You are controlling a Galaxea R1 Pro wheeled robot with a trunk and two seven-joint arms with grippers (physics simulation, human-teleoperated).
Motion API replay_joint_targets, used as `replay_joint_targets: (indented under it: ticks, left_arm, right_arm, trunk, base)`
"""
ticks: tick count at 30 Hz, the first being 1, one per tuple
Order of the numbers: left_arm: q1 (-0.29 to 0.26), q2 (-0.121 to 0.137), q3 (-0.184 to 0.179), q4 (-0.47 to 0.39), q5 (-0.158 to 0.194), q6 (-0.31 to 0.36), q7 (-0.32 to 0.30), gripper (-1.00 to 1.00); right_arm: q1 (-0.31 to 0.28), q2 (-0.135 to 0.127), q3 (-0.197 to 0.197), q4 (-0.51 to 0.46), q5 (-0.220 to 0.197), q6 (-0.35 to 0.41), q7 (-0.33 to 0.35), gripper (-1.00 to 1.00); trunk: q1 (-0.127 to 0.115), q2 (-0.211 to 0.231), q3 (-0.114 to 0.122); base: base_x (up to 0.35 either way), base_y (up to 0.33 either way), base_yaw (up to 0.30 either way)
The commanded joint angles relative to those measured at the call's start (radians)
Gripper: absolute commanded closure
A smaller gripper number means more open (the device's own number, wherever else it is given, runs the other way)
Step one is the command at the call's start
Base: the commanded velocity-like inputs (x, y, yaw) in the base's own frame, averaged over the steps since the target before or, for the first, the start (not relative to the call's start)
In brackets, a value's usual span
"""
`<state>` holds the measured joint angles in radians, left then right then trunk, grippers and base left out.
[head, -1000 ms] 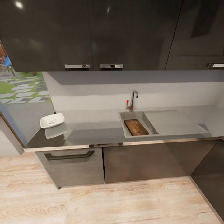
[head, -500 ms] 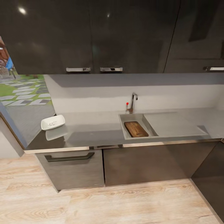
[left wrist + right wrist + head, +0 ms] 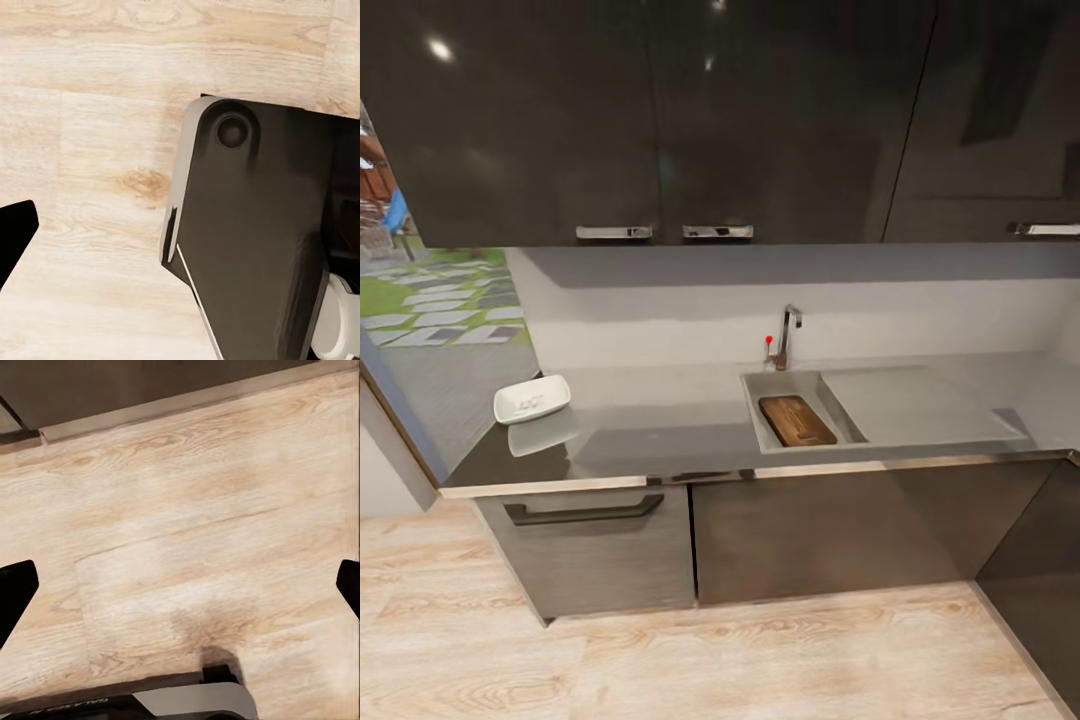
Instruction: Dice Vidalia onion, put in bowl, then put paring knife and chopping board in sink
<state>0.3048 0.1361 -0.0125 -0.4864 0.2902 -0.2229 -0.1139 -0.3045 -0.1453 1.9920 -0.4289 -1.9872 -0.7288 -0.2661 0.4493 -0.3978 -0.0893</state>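
The right pincer [image 3: 180, 585] hangs wide apart over the wooden floor [image 3: 195, 510], holding nothing; the left pincer's spread I cannot tell (one fingertip [image 3: 15, 232] shows). Ahead, the chopping board [image 3: 797, 420] lies in the sink [image 3: 765, 385] basin, and the bowl [image 3: 531, 399] sits well apart at the bench's [image 3: 660, 420] left end. The knife can't be made out. Judging by this, check the basin before counting the task finished.

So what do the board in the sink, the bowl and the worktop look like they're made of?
The chopping board looks like dark brown wood, with visible grain. The bowl seems glossy white ceramic, perhaps plastic. The countertop is polished grey, mirroring the bowl; stone or laminate, unclear.
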Motion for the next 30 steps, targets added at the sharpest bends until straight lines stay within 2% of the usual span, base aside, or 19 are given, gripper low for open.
replay_joint_targets:
  ticks: [1,14,30]
  left_arm:
    - [0.0,0.0,-0.001,-0.002,0.01,-0.001,-0.005,-1.0]
    - [0.0,0.013,0.002,0.035,0.011,0.003,-0.007,-1.0]
    - [0.0,0.013,0.002,0.056,0.012,0.004,-0.007,-1.0]
  right_arm:
    - [-0.002,0.0,0.008,0.0,0.001,-0.004,-0.01,-1.0]
    - [-0.002,0.001,0.007,0.015,0.001,-0.003,-0.009,-1.0]
    - [-0.002,0.0,0.007,0.015,0.001,-0.003,-0.009,-1.0]
  trunk:
    - [0.001,-0.002,-0.002]
    - [0.001,-0.002,-0.001]
    - [0.001,-0.002,-0.001]
  base:
    - [0.0,0.0,0.0]
    - [0.0,0.0,0.0]
    - [0.0,0.0,0.0]
